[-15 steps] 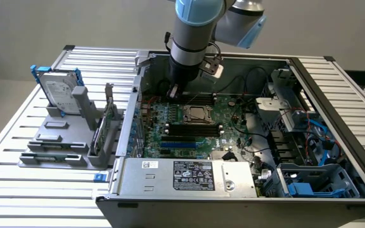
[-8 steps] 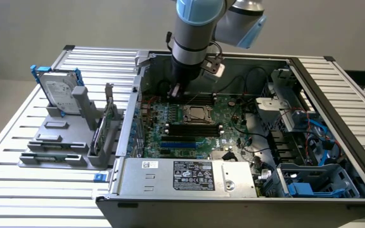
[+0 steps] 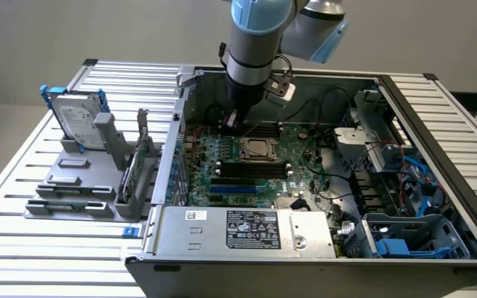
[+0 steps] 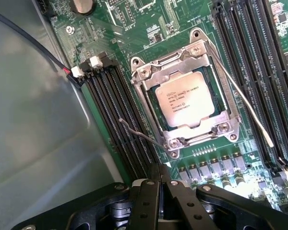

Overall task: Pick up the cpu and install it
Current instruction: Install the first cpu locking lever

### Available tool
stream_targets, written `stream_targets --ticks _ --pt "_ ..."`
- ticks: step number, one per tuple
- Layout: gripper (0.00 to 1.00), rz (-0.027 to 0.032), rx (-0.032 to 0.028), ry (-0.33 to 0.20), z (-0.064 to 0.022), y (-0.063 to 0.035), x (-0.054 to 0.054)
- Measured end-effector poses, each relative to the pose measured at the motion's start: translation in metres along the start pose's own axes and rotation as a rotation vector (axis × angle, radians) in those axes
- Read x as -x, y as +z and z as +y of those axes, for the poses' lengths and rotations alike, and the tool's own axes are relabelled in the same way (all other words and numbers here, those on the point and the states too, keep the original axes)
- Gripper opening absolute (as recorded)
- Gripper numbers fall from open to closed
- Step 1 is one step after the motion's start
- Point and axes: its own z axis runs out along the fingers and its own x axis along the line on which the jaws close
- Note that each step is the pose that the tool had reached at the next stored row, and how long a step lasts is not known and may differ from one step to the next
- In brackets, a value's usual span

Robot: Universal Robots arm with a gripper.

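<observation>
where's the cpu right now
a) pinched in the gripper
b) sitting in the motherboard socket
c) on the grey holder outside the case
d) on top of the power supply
b: the cpu lies flat inside the metal frame of the socket on the green board, while the gripper is shut off to one side of it, not on it.

cpu (image 4: pixel 186 99) in socket (image 4: pixel 201 134) | socket between memory slots (image 4: pixel 110 105) | on motherboard (image 4: pixel 134 28)
</observation>
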Motion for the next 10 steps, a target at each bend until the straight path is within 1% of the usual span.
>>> stream_targets --ticks 5,10 --pt "0.11 0.0071 0.0157 0.001 0.0007 0.0032 -0.0014" --pt "0.11 0.0132 0.0282 0.014 0.002 0.0071 -0.0009"
